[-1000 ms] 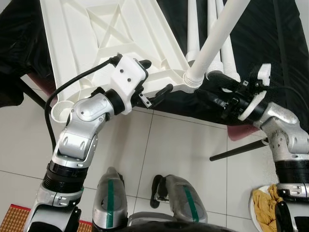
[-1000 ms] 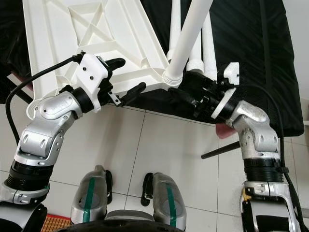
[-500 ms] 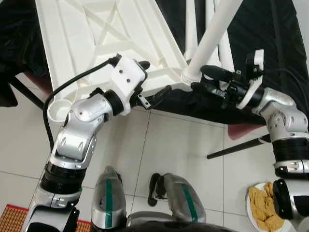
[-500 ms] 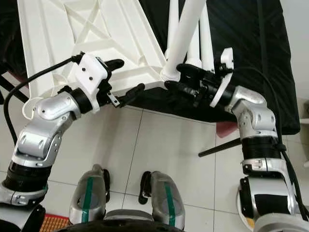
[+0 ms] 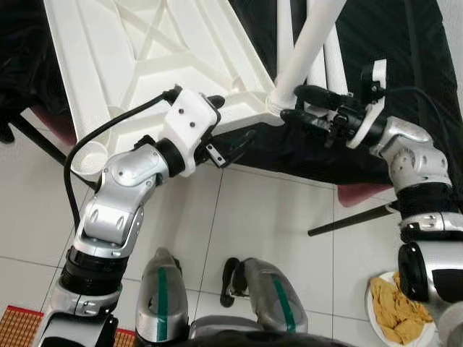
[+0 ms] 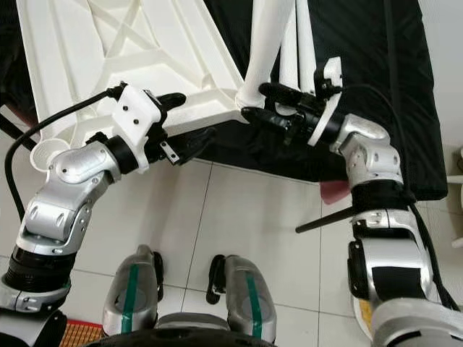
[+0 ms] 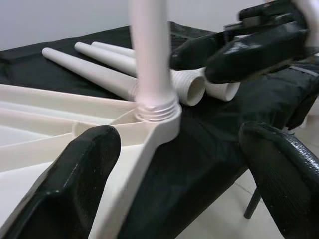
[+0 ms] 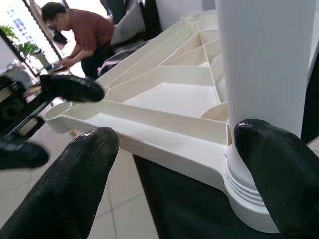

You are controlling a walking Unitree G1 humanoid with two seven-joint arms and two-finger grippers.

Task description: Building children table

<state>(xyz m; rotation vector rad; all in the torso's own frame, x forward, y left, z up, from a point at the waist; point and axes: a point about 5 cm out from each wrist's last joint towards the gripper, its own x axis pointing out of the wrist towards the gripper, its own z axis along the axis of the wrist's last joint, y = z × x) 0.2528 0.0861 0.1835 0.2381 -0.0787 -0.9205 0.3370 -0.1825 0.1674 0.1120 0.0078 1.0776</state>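
The white plastic tabletop (image 5: 145, 50) lies underside up on a black-covered surface. One white leg (image 5: 307, 43) stands in its near corner socket (image 5: 277, 108). Loose white legs (image 5: 333, 61) lie behind it on the black cloth. My left gripper (image 5: 233, 118) is open and straddles the tabletop's near edge, just left of the socket. My right gripper (image 5: 291, 103) is open with its fingers just short of the leg's threaded base; in the right wrist view one finger (image 8: 269, 164) sits close against that base. The left wrist view shows the leg (image 7: 149, 55) ahead between my fingers.
A black rod (image 5: 354, 220) slants over the tiled floor under the surface's right side. A plate with a yellow cloth (image 5: 398, 311) lies on the floor at the right, a red mat (image 5: 18, 322) at the left. A person (image 8: 84, 35) bends over far off.
My right gripper has swung up and left, from the right of the socket to just short of the leg's base. The left gripper has stayed at the tabletop edge. The camera shifted slightly.
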